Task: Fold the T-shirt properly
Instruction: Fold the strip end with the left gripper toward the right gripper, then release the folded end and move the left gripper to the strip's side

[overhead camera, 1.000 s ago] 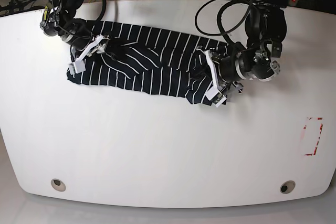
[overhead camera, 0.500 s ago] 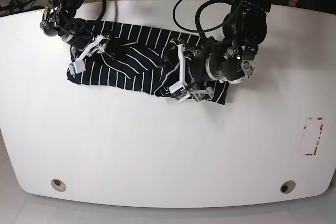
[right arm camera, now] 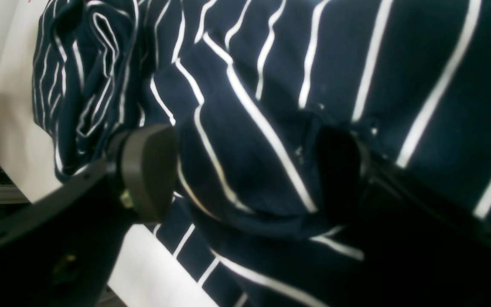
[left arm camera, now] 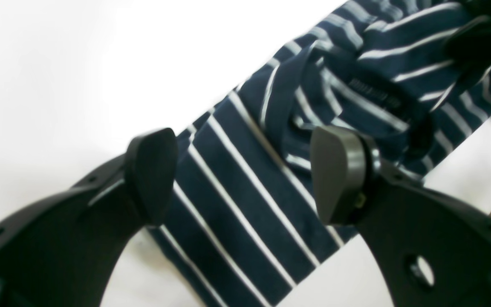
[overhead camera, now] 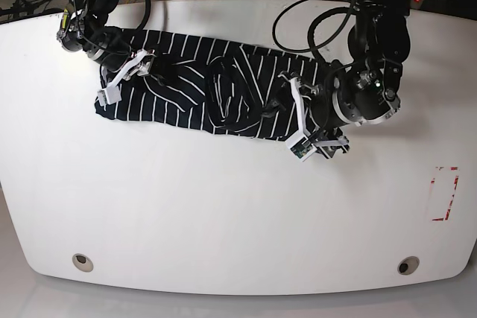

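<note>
Striped T-shirt (overhead camera: 201,87) lying bunched across the far half of the white table (overhead camera: 223,206), stretched out side to side, lumpy and rumpled in the middle with a couple of folds piled on top. Dark navy with thin white stripes, looking almost black from the base view.

Left gripper (overhead camera: 298,117) sitting at the shirt's end on the base view's right, jaws spread wide, nothing clamped. From the left wrist view, left gripper (left arm camera: 245,175) showing both pads well apart, a flat striped strip of the T-shirt (left arm camera: 254,200) lying underneath between them, collar area with a small label bunched up just past the pads. Cloth not pinched, just lying below the gap. White table (left arm camera: 79,64) bare off to one side of that strip.

Right gripper (overhead camera: 125,78) over at the other end, on the base view's left, also gaping wide. Right wrist view packed with fabric: right gripper (right arm camera: 245,170) low on the T-shirt (right arm camera: 271,85), a soft hump of cloth bulging up between the two pads, one pad half lost in the dark fabric. Hard to say whether the pads actually touch the cloth; no squeeze visible, jaws clearly not closed on it. A wrinkled wad of stripes further off, near the table edge (right arm camera: 11,106).
</note>
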Available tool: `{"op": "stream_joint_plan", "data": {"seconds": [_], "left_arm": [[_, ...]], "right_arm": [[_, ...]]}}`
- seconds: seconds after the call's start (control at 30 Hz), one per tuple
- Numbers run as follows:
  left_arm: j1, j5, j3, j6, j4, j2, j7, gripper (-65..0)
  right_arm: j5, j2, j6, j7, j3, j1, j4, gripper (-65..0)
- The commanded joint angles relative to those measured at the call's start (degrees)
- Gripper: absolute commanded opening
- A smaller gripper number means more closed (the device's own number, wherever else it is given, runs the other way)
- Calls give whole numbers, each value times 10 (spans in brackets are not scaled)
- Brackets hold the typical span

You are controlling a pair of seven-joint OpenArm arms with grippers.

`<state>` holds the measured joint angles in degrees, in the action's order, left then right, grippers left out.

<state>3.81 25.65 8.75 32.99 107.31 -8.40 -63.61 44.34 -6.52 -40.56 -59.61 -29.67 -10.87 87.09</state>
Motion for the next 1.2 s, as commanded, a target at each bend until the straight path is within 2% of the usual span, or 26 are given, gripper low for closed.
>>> {"op": "stream_joint_plan", "data": {"seconds": [0.0, 0.2, 0.4, 0.47, 0.77, 0.93, 1.03, 1.17], "left_arm": [[1, 9, 0, 1, -12, -16, 9, -199], [7, -5, 1, 1, -83, -16, 10, -215], [55, -25, 97, 3, -136, -15, 10, -371], [69, -24, 128, 3, -148, -12, 10, -371], [119, -28, 201, 3, -185, 63, 18, -364], [143, -28, 207, 1, -223, 100, 73, -364], [152, -26, 205, 1, -223, 107, 79, -363], [152, -24, 196, 4, -163, 104, 79, -363]], "right_arm": [[-21, -4, 6, -25, 0, -2, 2, -162], [-21, -4, 6, -25, 0, -2, 2, -162], [-21, -3, 6, -25, 0, -2, 2, -162], [-21, -2, 6, -25, 0, -2, 2, -162], [-21, -1, 6, -25, 0, -2, 2, -162], [-21, -1, 6, -25, 0, -3, 2, -162], [-21, 0, 6, -25, 0, -3, 2, -162], [-21, -1, 6, -25, -2, -3, 2, -162]]}}
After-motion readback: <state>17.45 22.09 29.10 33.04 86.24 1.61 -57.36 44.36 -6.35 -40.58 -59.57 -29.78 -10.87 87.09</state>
